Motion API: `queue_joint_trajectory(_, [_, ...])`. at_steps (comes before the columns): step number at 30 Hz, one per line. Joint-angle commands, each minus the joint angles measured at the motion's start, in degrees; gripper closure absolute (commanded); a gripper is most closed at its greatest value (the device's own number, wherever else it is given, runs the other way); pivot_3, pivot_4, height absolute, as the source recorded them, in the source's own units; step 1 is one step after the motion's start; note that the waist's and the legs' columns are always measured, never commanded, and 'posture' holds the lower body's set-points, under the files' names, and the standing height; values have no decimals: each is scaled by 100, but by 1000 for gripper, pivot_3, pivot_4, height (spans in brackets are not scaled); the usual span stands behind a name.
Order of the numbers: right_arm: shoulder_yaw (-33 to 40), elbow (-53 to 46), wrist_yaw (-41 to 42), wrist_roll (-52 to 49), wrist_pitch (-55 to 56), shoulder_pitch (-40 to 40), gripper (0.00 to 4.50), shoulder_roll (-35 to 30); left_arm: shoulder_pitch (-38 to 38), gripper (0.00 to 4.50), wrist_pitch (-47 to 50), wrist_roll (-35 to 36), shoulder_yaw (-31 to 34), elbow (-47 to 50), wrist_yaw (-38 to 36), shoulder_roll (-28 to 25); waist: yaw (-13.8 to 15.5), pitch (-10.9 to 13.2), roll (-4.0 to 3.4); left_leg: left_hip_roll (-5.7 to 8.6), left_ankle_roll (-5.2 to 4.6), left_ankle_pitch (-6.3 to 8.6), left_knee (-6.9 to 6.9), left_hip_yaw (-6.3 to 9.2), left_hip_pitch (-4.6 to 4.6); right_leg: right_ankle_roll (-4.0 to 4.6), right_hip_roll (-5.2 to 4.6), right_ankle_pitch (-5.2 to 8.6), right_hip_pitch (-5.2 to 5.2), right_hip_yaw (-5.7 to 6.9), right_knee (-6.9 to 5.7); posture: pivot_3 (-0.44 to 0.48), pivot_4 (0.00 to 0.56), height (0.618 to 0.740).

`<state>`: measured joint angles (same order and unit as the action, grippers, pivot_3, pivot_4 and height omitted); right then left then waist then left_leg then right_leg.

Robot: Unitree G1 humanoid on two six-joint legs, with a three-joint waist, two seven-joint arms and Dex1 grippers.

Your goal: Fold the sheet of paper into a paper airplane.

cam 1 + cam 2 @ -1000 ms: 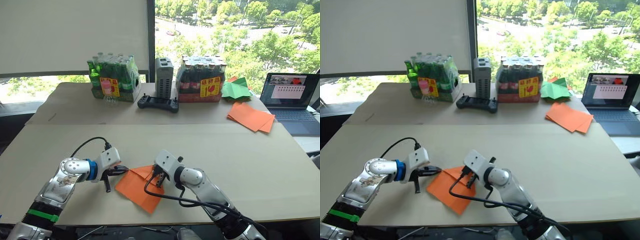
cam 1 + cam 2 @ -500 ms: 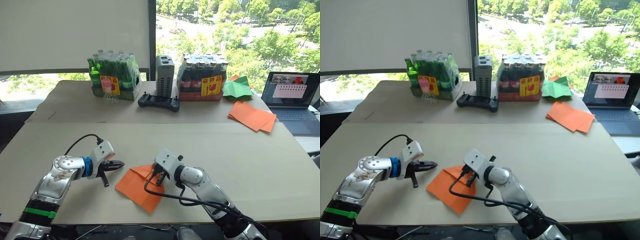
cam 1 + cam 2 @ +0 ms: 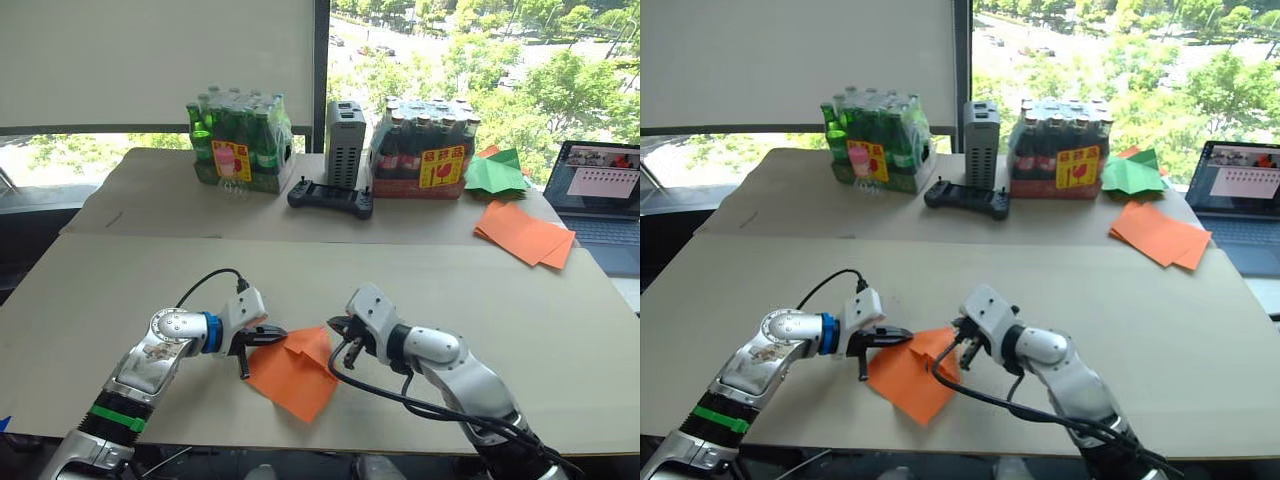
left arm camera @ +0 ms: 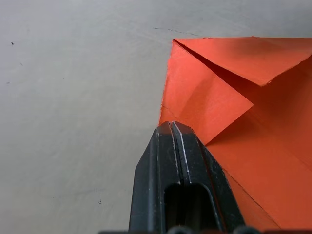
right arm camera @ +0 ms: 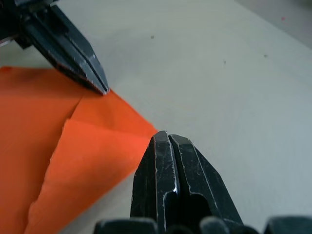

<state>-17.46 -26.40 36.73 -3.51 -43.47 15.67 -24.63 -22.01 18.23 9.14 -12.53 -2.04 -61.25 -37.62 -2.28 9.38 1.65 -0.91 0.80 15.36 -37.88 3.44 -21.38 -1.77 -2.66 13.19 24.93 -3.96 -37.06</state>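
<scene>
Open space and obstructions on the beige counter.
Bare surface surrounds the creased orange paper sheet; two shrink-wrapped bottle packs and a black controller line the far edge.

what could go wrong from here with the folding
The folded flap on the sheet of paper looks raised rather than flat, so it may spring open. The left gripper and the right gripper, are both shut, but only the left one is at the paper's edge and the right one is lifted clear, so the sheet could slide on the table and skew the crease.
</scene>
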Motion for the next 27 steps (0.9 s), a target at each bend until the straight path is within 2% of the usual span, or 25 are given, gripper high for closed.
queue_joint_trajectory(1, [74, -483, 408, -212, -58, -286, 4500, -547, 14, 4475, -325, -334, -280, -245, -73, -29, -9, 0, 0, -1, 0, 0, 0, -1, 7, -1, 1, 0, -8, -1, 1, 0, 150, 733])
queue_joint_trajectory(6, [-188, -689, 628, -272, -77, -622, 4500, -1017, 138, 4475, -645, -647, -443, -394, -81, -121, -39, 0, 0, -6, -3, 2, 0, -2, 54, -45, 6, 28, -62, -2, 10, 0, 150, 733])
queue_joint_trajectory(9, [-362, -794, 680, -283, -125, -746, 4500, -1175, 183, 4475, -609, -596, -422, -367, -88, -80, -34, -1, 0, -6, -3, 2, 0, -4, 79, -51, 7, 31, -85, -3, 10, 0, 150, 733])
queue_joint_trajectory(13, [-583, -1021, 616, -424, -275, -788, 4500, -971, 181, 4475, -597, -631, -425, -375, -49, -63, -37, -2, 0, -6, -3, 2, 0, -5, 85, -52, 7, 32, -90, -5, 9, 0, 150, 733])
queue_joint_trajectory(16, [-745, -927, 466, -450, -345, -680, 4500, -585, 170, 4475, -603, -655, -437, -386, -31, -35, -37, -3, 0, -9, -3, 2, 0, -4, 90, -52, 10, 32, -91, -6, 6, 0, 150, 733])
queue_joint_trajectory(27, [-512, -450, 54, -583, -301, -254, 4500, 131, 2, 4475, -353, -510, -461, -69, -124, 147, -12, -2, 0, -6, -3, 2, 0, -2, 82, -48, 7, 30, -85, -5, 6, 0, 150, 733])
